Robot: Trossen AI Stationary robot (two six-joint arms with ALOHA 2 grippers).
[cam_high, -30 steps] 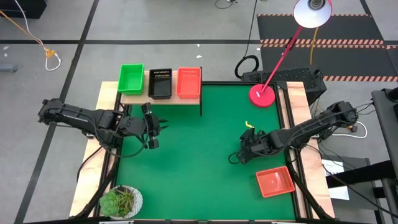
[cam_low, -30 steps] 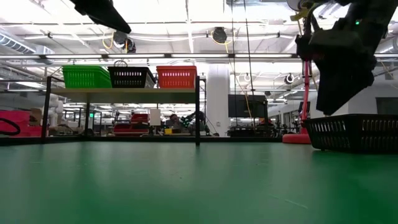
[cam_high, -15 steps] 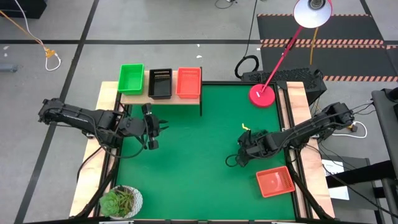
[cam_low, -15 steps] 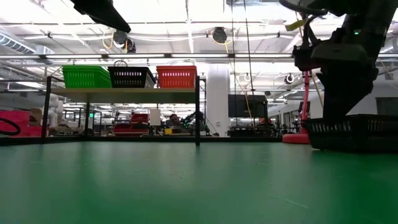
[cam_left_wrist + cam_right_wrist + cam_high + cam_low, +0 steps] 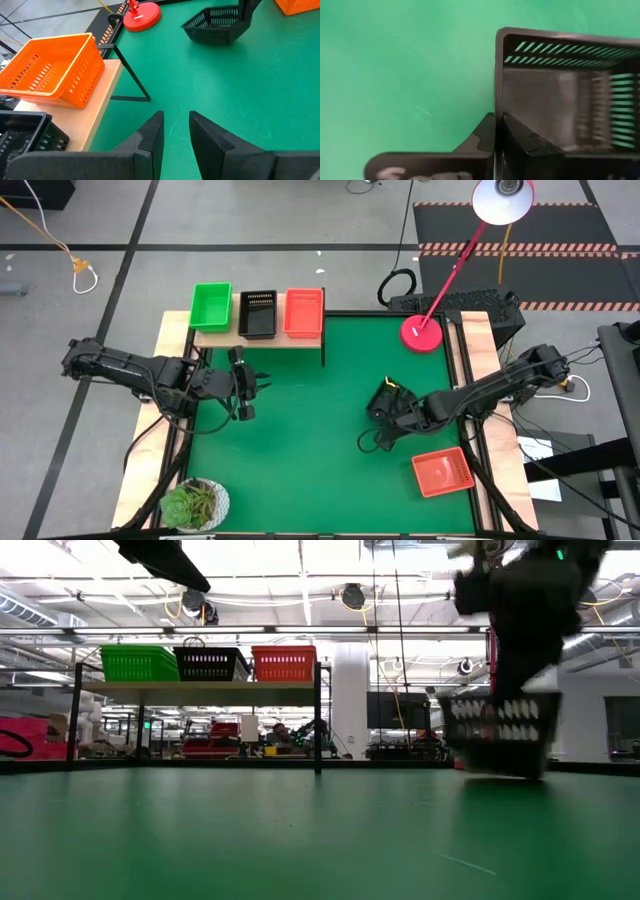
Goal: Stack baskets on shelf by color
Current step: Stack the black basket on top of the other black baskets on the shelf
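The wooden shelf point(image 5: 228, 338) at the far left carries a green basket point(image 5: 210, 307), a black basket point(image 5: 258, 313) and a red-orange basket point(image 5: 304, 312) side by side. My right gripper point(image 5: 385, 412) is right of the table's centre, shut on another black basket point(image 5: 497, 730). That basket also shows far off in the left wrist view point(image 5: 215, 25). A second red-orange basket point(image 5: 442, 472) rests flat on the mat near the right front. My left gripper point(image 5: 262, 383) hovers in front of the shelf, open with nothing between its fingers point(image 5: 150, 137). My right gripper grips one side wall of the black basket at its rim point(image 5: 499, 95). One finger point(image 5: 520, 137) is inside the basket and the other point(image 5: 482, 135) outside. The fingers come from above, pointing down. The basket hangs tilted below them, just above the mat.
A pink lamp base point(image 5: 422, 333) stands at the far right corner, its stem slanting up over the edge. A potted plant point(image 5: 195, 503) sits at the near left corner. Pale wooden rails point(image 5: 480, 340) border both sides. Open green mat point(image 5: 310, 440) lies between the arms.
My right gripper has shut on the black basket's wall and moved toward the table's left. The basket stood flat on the mat; it now hangs tilted, raised off the mat, and has shifted left with the gripper.
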